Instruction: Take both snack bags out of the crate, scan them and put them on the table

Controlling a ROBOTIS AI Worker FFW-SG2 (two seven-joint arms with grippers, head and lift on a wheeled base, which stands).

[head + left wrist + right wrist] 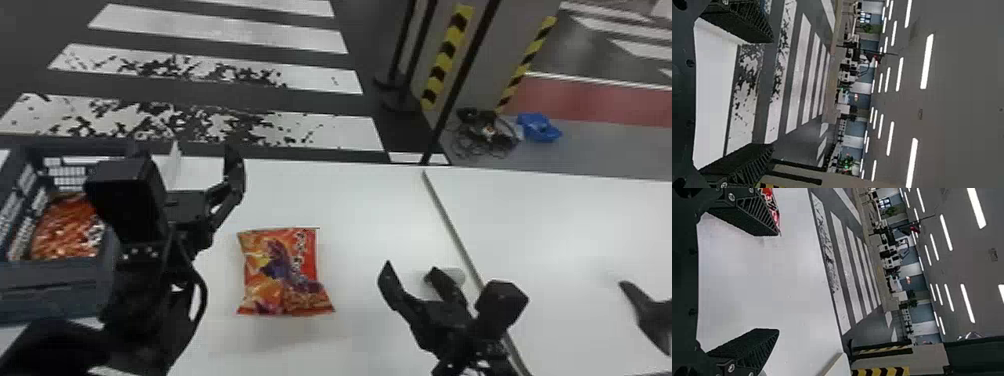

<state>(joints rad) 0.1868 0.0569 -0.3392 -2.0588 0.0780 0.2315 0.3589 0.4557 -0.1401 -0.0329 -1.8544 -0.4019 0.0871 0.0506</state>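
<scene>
Snack bag (282, 272) flat on tbl (360, 205), long axis approx. near-to-far.

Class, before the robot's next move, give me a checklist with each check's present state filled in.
1. A bag lies on the table: ok.
2. Crate emptied: not ok, a second bag is inside.
3. Left end effector open and empty: ok.
4. Right end effector open and empty: ok.
5. Left end effector over the crate: not ok, it is to the crate's right.
6. Table's bag scanned: cannot tell.
</scene>
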